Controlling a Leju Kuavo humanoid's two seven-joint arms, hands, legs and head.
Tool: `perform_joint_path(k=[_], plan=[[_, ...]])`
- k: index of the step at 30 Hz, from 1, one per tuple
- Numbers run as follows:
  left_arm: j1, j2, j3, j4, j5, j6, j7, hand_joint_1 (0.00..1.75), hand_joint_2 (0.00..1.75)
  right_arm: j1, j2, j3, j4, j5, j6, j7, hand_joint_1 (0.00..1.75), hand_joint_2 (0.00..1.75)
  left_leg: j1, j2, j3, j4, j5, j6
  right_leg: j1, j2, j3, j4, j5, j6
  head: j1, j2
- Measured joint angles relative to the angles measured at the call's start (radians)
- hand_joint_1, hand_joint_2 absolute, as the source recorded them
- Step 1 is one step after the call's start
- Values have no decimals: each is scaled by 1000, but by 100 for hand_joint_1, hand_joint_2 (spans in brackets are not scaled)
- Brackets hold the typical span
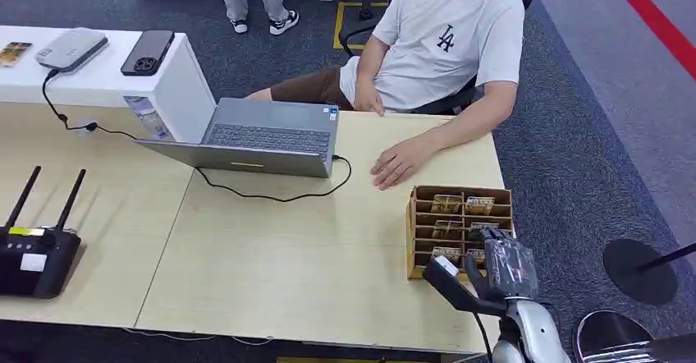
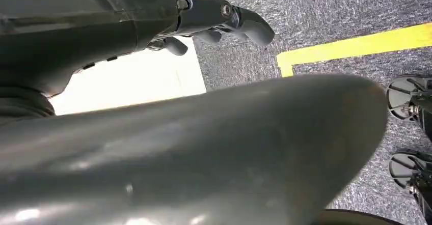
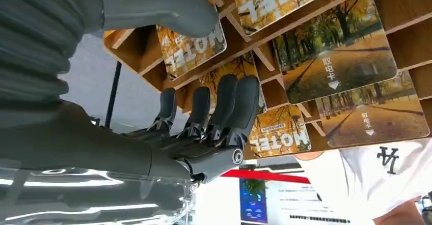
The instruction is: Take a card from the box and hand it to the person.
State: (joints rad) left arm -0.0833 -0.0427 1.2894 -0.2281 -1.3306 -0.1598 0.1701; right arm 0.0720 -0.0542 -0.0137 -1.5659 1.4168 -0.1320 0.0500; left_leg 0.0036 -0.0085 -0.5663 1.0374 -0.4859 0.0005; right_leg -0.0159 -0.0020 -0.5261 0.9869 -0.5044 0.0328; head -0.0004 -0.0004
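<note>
A wooden box (image 1: 409, 233) with compartments stands at the table's front right corner, holding several autumn-picture cards (image 1: 479, 205). My right hand (image 1: 501, 263) is at the box's near end, fingers stretched out over the front compartments. In the right wrist view the fingers (image 3: 224, 108) lie against a card (image 3: 277, 133) in the box (image 3: 402, 6), while the thumb (image 3: 163, 6) stands apart over another card; nothing is gripped. My left hand (image 2: 224, 21) hangs beside the table edge, holding nothing. A person (image 1: 451, 43) in a white T-shirt sits across the table, one hand (image 1: 394, 168) resting flat just behind the box.
An open laptop (image 1: 271, 137) with a black cable (image 1: 271, 195) sits mid-table. A black router (image 1: 33, 252) is at the front left. A phone (image 1: 148, 51) lies on a white side table. A round stand base (image 1: 640, 268) is on the floor at right.
</note>
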Motion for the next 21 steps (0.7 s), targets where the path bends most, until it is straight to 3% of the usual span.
perform_joint_path(k=[8,13,21], plan=[[0,0,0,0,10,0,6,0,0,-15,0,0,26,0,0,-3,91,175,0,0,0,0,0,0,0,0,0,0,0,0,0,0],[0,0,0,0,10,0,0,0,0,-16,0,0,27,0,0,-3,79,175,0,0,0,0,0,0,0,0,0,0,0,0,0,0],[0,0,0,0,8,1,-4,0,0,-14,0,0,24,0,-2,-2,80,175,0,0,0,0,0,0,0,0,0,0,0,0,0,0]])
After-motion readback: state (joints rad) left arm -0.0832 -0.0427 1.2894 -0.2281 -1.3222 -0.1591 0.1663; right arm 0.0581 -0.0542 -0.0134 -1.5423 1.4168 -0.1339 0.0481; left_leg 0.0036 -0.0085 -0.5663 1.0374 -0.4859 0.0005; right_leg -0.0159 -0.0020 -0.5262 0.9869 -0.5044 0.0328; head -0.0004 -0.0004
